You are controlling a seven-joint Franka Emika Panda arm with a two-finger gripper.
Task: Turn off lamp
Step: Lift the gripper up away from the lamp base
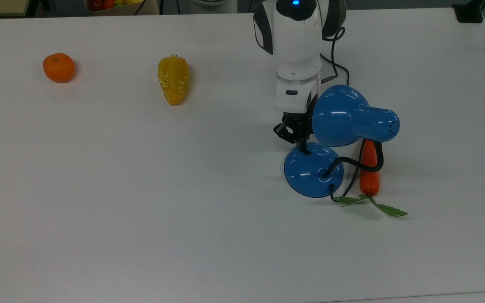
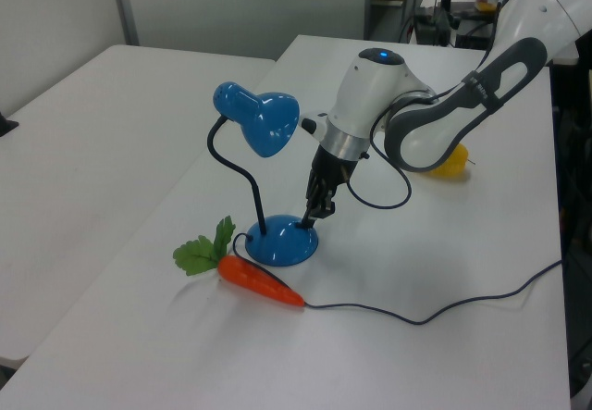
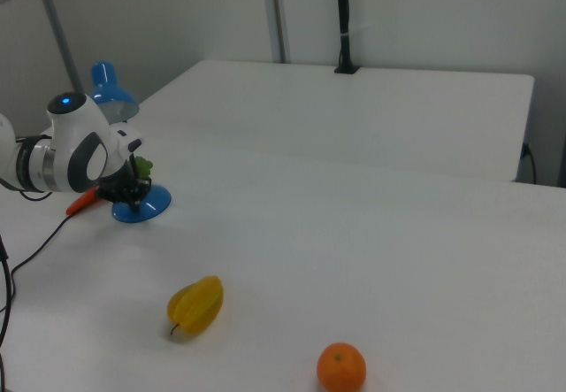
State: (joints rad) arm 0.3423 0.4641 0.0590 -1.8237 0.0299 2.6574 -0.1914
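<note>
- One relation mattered: the tool (image 1: 302, 145) stood tip-down at the rim of the lamp's base (image 1: 313, 170), on the side facing the arm, with the dome's middle and the gooseneck root just beyond it, farther from the arm.
- Touching or just above? In the left view the tip (image 2: 317, 214) looked to meet the base's upper edge, though contact could not be confirmed.
- The tool was closed; it appeared to have hold of nothing.
- The lamp (image 1: 343, 117) sat on the table (image 1: 141, 202), its shade hanging beside and above the tool, toward the top view's right.
- No glow showed from the shade, so the switch may already have been pressed; that is a judgement.
- Beyond the base from the tool lay a carrot (image 1: 369, 170), with the cord (image 2: 416, 313) trailing away.
</note>
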